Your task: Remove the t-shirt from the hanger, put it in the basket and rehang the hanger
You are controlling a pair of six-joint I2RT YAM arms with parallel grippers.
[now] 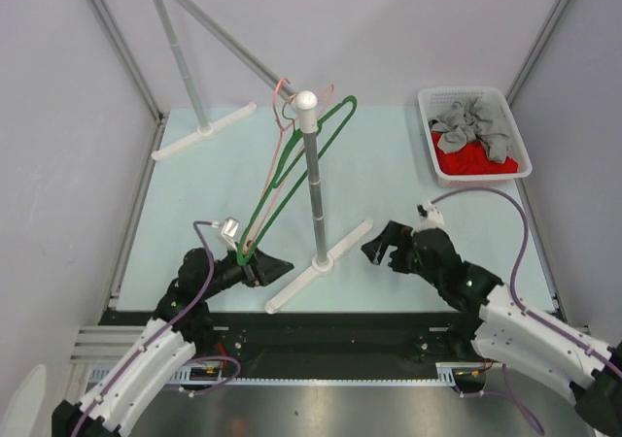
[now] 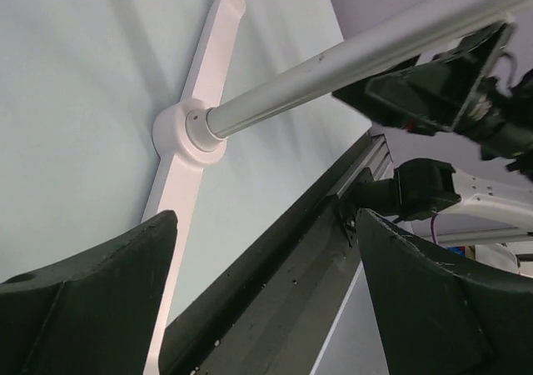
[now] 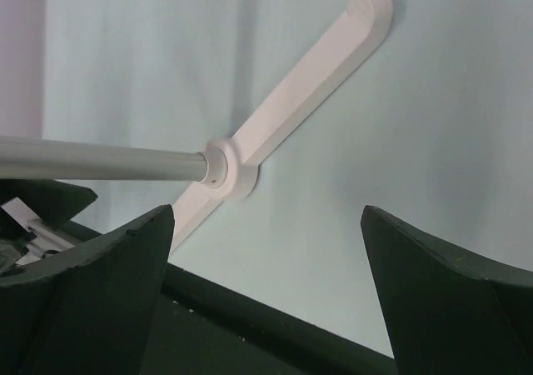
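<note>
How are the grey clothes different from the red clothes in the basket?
The grey clothes lie on top, and the red clothes are underneath. The grey ones are bunched in twisted lumps, while the red ones look like a flatter heap. The grey spreads over most of the pile, and the red shows mainly at the near side. Both are crumpled inside the white basket.

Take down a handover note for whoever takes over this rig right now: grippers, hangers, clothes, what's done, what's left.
Left gripper open, beside the bottom end of the green wire hanger, not gripping it.
Right gripper open, near the white foot of the grey rack pole.
Green hanger and pink wire hanger hang bare at the pole top.
Grey garments and red cloth lie in the white plastic basket.
Removal looks done; left: confirm which is the t-shirt.
</note>
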